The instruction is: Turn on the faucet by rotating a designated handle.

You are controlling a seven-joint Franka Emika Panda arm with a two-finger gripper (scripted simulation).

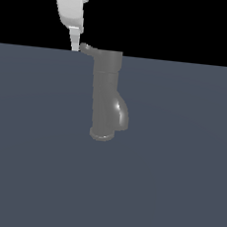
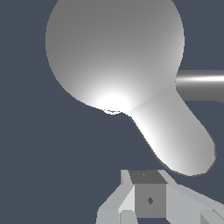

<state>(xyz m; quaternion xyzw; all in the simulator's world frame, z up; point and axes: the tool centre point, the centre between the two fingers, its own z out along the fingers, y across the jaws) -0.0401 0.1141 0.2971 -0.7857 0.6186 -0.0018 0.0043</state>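
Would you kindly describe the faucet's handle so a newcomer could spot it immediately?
Find the dull grey upright cylindrical faucet on the slate-blue floor. From its wider top cap, a thin grey lever handle juts toward the exterior view's left. Unlike the bulging curved spout lower down, it is slim and slightly upturned.

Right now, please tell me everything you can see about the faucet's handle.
The handle is a thin, dull grey, metallic-looking lever. It sticks out sideways from the wider top cap of the faucet, toward the exterior view's left, with its rounded tip slightly upturned. In the wrist view it appears from above as a paddle-like shape widening to a rounded end. The white gripper is right beside its tip; whether they touch cannot be told. Nothing else is near it.
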